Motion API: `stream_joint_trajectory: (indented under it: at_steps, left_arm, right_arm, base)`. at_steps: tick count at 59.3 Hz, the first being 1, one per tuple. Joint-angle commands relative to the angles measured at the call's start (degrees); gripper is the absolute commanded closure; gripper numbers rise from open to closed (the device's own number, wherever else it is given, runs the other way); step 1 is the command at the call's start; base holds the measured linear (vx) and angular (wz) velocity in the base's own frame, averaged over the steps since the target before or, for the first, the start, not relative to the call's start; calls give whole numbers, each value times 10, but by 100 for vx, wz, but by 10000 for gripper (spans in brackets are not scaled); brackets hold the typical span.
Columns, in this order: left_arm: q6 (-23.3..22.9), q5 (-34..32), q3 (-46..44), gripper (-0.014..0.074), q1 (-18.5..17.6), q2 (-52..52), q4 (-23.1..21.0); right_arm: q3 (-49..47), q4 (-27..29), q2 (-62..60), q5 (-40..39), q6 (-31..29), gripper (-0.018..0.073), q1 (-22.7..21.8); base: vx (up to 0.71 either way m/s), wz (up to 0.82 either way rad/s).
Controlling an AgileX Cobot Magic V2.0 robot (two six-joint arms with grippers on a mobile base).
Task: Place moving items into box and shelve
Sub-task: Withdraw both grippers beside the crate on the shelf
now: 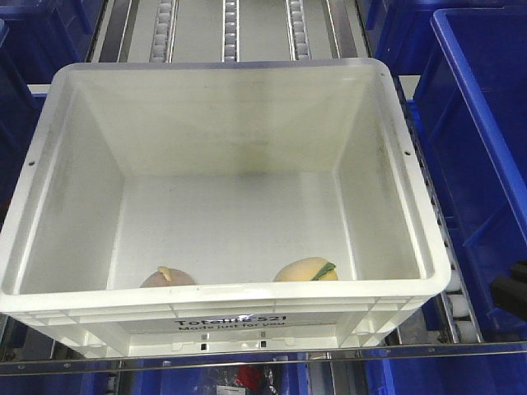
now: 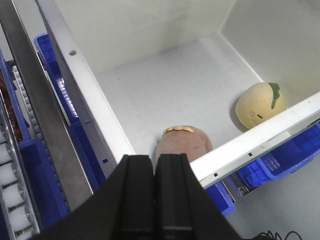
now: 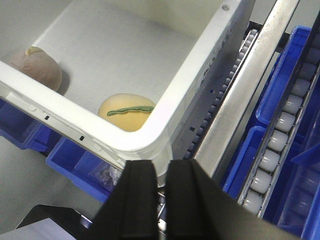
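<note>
A white box (image 1: 222, 295) sits on the roller shelf. Two plush items lie on its floor against the near wall: a pinkish-brown one (image 1: 167, 278) on the left and a yellow one with a green leaf (image 1: 306, 270) on the right. My left gripper (image 2: 153, 157) is shut and empty, just outside the box's near left corner, above the pinkish-brown plush (image 2: 182, 145). My right gripper (image 3: 161, 162) is shut with a thin gap and empty, outside the near right corner (image 3: 145, 137), close to the yellow plush (image 3: 125, 117). Only part of my right gripper shows in the front view.
Blue bins (image 1: 478, 148) stand to the right, and more stand to the left and below the shelf. Roller tracks (image 1: 230, 29) run on behind the box. A metal rail (image 1: 247, 362) crosses the shelf front. Side rollers (image 3: 280, 150) flank the box.
</note>
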Motion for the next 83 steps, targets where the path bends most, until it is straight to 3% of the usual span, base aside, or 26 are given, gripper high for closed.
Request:
stream_joint_trajectory:
  at_steps: [1,4,34,38,51,61,83]
  left_arm:
    - [0,-36,-12,556,-3,7,-2]
    - [0,-35,-12,578,-3,7,-2]
    - [0,-39,-8,599,-2,-2,-2]
    - [-1,-47,7,599,19,-28,35]
    - [-1,-229,134,599,126,-121,67]
    - [-1,-356,252,599,186,-200,71]
    - [-14,-454,396,599,195,-250,75]
  right_arm:
    - [-14,-3,3,-35,-9,532,-1]
    - [-14,-5,3,-32,-9,582,-1]
    - [-14,-4,3,-8,-5,575,-1]
    - [-14,-4,3,-8,-5,575,-1]
    - [-14,-4,3,-8,-5,575,-1]
    - [-14,-4,3,-8,-5,575,-1]
    - [-14,-4,3,-8,-5,575,-1]
  base:
    - [0,0]
    - [0,0]
    - [0,0]
    - [0,0]
    - [0,0]
    - [0,0]
    - [0,0]
